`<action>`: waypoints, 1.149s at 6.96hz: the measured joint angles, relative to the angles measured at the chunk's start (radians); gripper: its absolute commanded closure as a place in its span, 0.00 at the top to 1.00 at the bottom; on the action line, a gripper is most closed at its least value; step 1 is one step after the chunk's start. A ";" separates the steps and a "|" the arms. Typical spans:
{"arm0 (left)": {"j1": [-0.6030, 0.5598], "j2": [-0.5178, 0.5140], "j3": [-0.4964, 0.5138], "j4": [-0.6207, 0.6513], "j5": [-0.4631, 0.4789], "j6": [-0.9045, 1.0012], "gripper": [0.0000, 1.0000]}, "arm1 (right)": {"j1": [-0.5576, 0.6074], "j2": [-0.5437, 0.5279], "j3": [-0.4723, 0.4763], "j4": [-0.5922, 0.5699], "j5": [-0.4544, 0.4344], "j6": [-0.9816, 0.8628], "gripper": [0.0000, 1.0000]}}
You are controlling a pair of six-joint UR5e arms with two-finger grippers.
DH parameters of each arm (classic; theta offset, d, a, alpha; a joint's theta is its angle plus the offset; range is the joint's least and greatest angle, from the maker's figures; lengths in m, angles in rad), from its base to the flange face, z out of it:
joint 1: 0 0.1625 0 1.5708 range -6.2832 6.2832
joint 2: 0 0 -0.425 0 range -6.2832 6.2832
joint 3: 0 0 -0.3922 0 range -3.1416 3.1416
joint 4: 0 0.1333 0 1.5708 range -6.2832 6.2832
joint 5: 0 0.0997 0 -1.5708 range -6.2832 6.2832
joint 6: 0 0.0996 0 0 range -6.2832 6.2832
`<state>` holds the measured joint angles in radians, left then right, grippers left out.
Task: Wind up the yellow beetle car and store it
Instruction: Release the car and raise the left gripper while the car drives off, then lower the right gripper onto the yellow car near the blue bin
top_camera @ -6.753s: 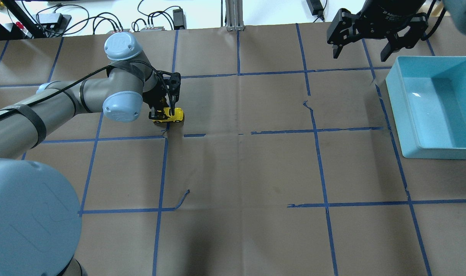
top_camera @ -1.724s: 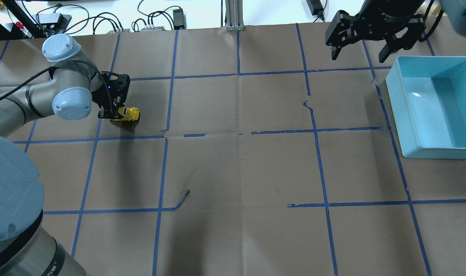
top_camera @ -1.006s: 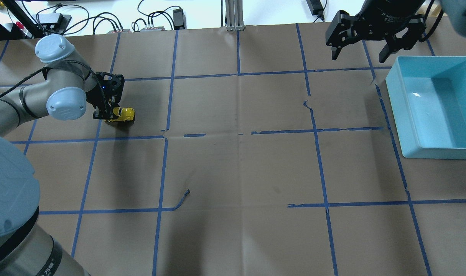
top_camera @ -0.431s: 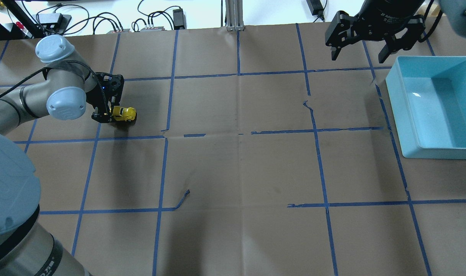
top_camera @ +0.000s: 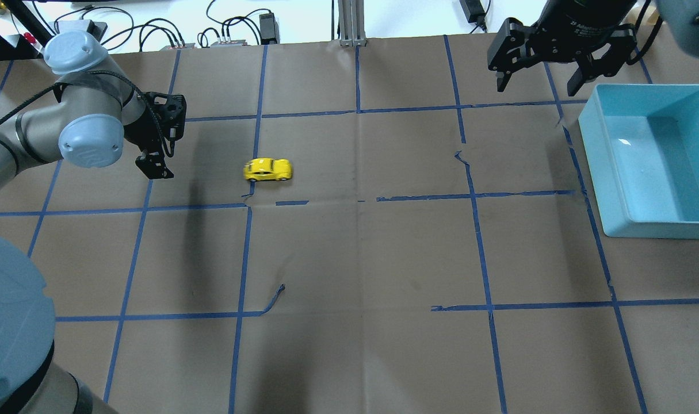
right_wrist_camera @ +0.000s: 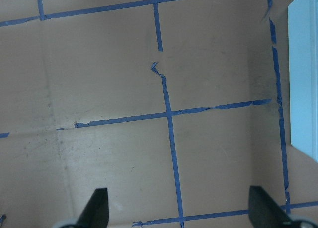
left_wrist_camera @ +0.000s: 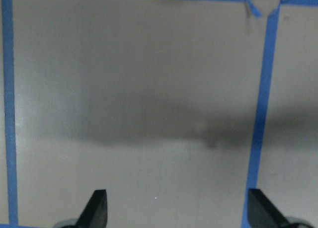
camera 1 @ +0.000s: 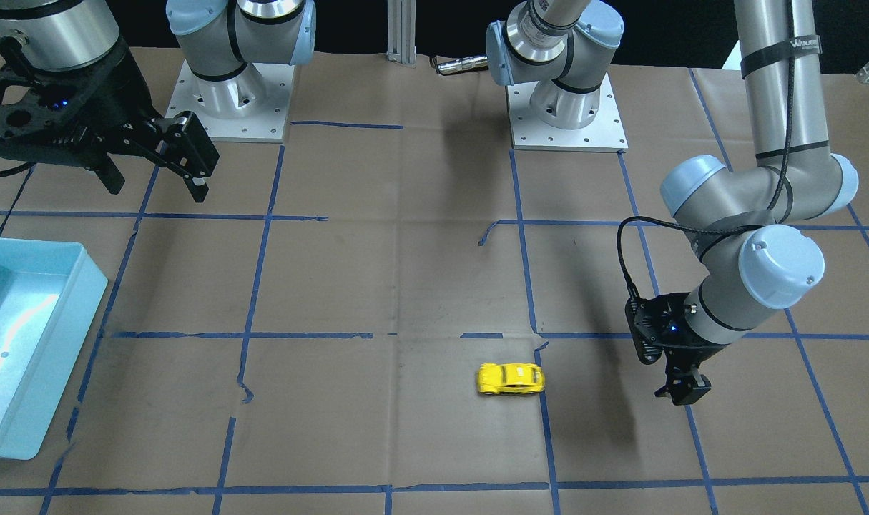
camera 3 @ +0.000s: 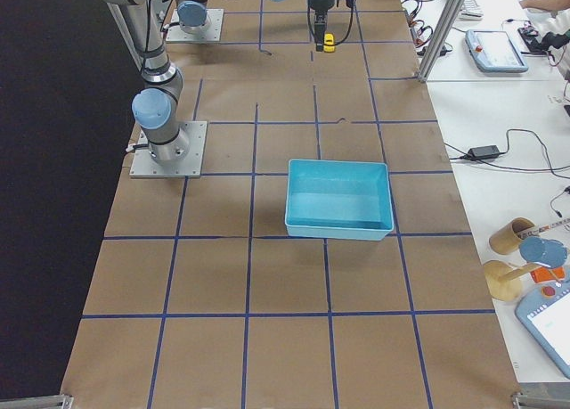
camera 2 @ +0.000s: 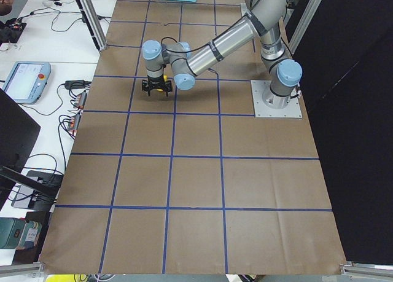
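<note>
The yellow beetle car [top_camera: 268,170] stands free on its wheels on the brown paper, just right of a blue tape line; it also shows in the front-facing view [camera 1: 511,378]. My left gripper [top_camera: 153,167] is open and empty, off to the car's left and well apart from it. The left wrist view shows its fingertips [left_wrist_camera: 97,208] spread wide over bare paper. My right gripper [top_camera: 534,80] is open and empty, high at the far right near the bin. Its wrist view shows spread fingertips [right_wrist_camera: 97,208] and no car.
A light-blue empty bin [top_camera: 594,155] sits at the table's right side, also in the front-facing view [camera 1: 84,300] and the exterior right view [camera 3: 338,226]. Blue tape lines [top_camera: 358,199] grid the paper. Cables and boxes [top_camera: 234,31] lie beyond the far edge.
My left gripper opened and let go of the car, then drew slightly back and up. The car rolled right, away from the gripper, across the tape line. The right arm stayed put.
</note>
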<state>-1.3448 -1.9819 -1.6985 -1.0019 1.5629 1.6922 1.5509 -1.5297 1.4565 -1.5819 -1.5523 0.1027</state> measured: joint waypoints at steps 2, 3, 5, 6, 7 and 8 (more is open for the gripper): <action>-0.082 0.109 0.017 -0.116 0.003 -0.335 1.00 | 0.000 0.000 0.001 -0.001 0.000 0.000 1.00; -0.115 0.162 0.027 -0.159 0.004 -0.516 1.00 | 0.000 0.001 0.001 -0.001 0.000 -0.002 1.00; -0.162 0.242 0.099 -0.295 0.002 -0.850 1.00 | 0.000 0.005 0.001 -0.007 0.001 -0.008 1.00; -0.185 0.271 0.158 -0.384 0.007 -1.034 1.00 | 0.001 0.011 0.000 -0.010 0.001 -0.009 1.00; -0.196 0.283 0.202 -0.445 0.020 -1.235 1.00 | 0.001 0.019 -0.002 -0.013 0.001 -0.028 1.00; -0.202 0.287 0.225 -0.483 0.044 -1.411 1.00 | 0.001 0.039 -0.004 -0.036 0.002 -0.114 1.00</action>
<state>-1.5466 -1.6954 -1.4731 -1.4845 1.6068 0.2808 1.5520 -1.4903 1.4529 -1.6176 -1.5500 -0.0113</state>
